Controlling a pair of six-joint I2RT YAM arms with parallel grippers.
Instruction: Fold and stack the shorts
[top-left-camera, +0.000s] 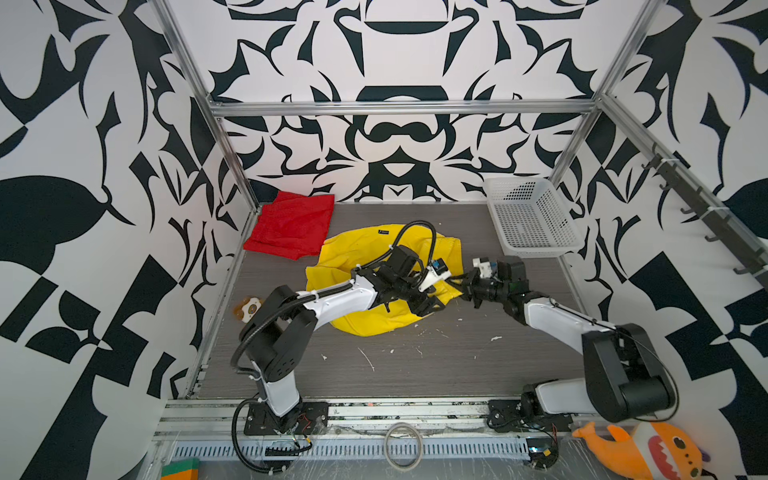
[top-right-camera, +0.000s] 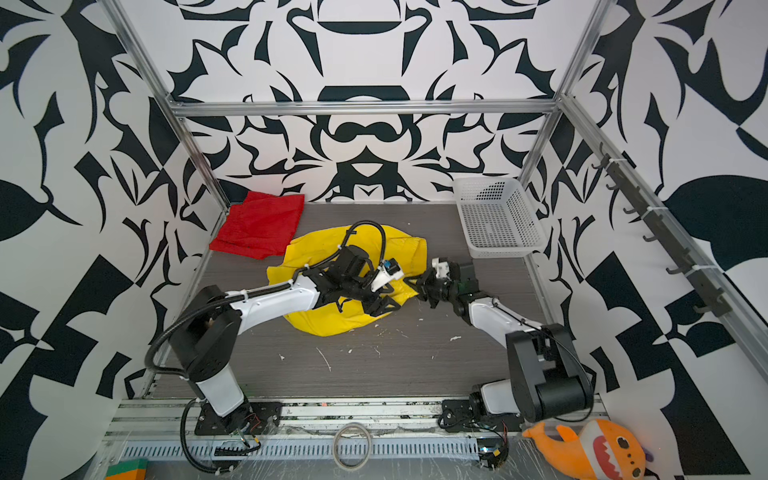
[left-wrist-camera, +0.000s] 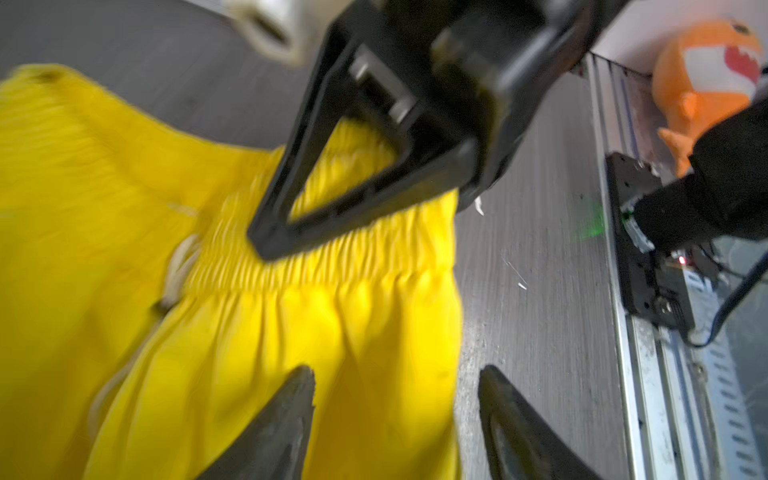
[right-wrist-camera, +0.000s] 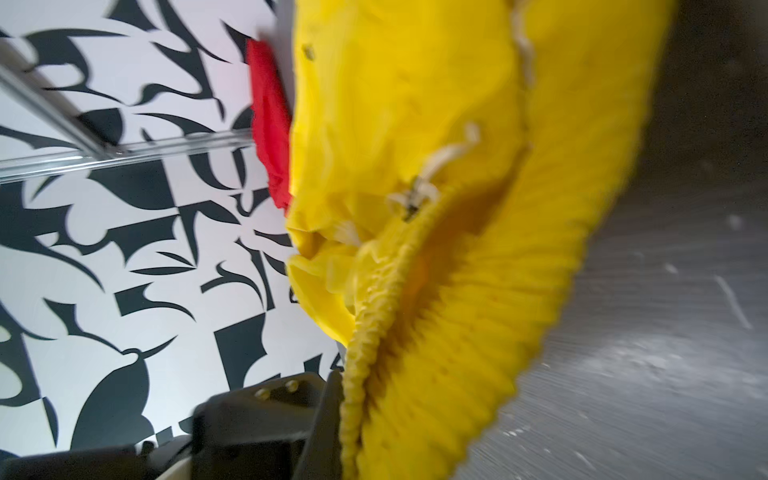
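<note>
Since the right gripper (top-left-camera: 457, 286) was clamped on only a pinch of the elastic waistband at a corner of the yellow shorts (top-left-camera: 365, 257), the thin fabric could have slipped free under a hard pull. The left gripper (left-wrist-camera: 395, 374), jaws apart and holding nothing, hung just over the same waistband, near enough to risk a collision. The yellow pair lay rumpled mid-table (top-left-camera: 415, 374). Dragging it might have bunched it further or disturbed the red shorts (top-left-camera: 291, 226), folded just beside it.
</note>
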